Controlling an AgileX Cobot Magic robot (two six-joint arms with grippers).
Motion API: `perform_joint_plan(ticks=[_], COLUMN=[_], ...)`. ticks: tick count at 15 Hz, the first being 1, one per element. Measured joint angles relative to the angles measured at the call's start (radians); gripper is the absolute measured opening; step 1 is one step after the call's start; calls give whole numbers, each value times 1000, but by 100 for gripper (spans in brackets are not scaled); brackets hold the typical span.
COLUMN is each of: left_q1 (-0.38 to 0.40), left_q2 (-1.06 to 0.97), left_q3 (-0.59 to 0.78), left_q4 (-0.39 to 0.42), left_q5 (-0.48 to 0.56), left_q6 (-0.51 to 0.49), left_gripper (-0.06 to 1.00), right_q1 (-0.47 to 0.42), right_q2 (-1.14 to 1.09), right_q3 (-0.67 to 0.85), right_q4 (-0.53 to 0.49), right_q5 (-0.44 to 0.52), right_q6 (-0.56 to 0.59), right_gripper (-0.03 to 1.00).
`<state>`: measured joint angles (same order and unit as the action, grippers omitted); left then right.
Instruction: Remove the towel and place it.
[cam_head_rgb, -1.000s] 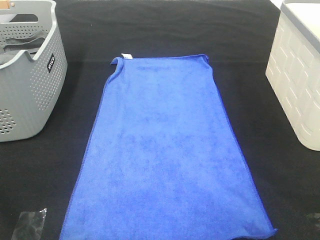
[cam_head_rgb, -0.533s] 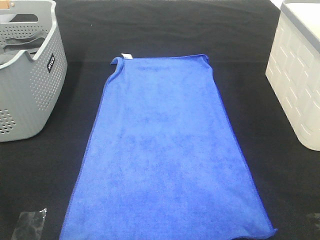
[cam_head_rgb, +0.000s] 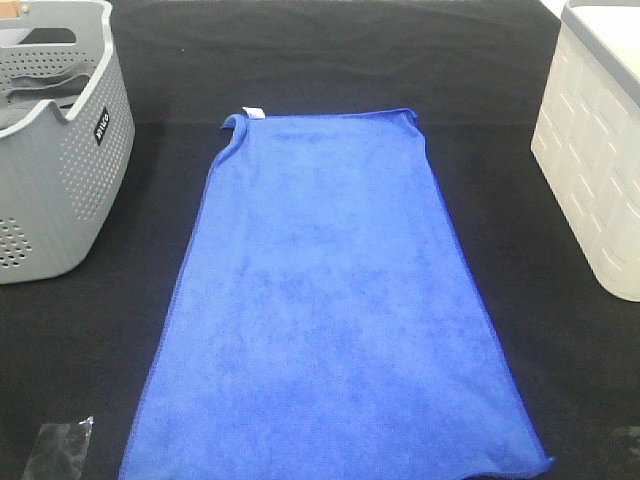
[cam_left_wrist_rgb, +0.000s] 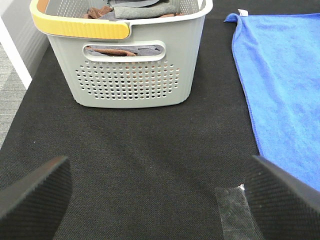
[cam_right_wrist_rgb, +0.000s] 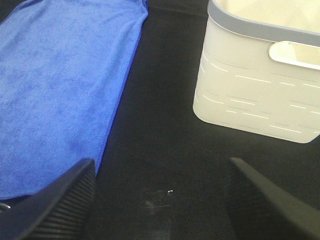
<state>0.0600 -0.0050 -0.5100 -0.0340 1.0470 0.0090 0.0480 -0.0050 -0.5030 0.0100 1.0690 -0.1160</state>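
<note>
On the black tabletop (cam_head_rgb: 330, 60) the towel (cam_head_rgb: 330, 310) lies spread flat between the grey basket (cam_head_rgb: 60, 170) and the white bin (cam_head_rgb: 600, 170), clear of both. Both end effectors, left (cam_left_wrist_rgb: 160, 195) and right (cam_right_wrist_rgb: 160, 195), hover low with jaws wide and empty. A pinch on flat cloth may slip or catch only an edge, dragging the towel across the textured mat; the far-left corner is already curled.

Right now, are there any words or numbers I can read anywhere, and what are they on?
Black label on the side of the grey basket: white letters are there, but too small and blurred to read.
White tag at the far corner of the blue towel: no print can be made out.
White basket: no writing shows, only a pressed block pattern.
Nothing else carries any text.
</note>
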Motion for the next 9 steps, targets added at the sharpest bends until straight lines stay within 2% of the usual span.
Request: perform_joint_plan(ticks=[9], left_q1=[0], left_q2=[0], left_q3=[0], left_q4=[0], left_q5=[0], left_q6=[0], left_gripper=[88], right_q1=[0], right_q2=[0], right_q3=[0], right_q4=[0], right_q5=[0], right_q6=[0], right_gripper=[72])
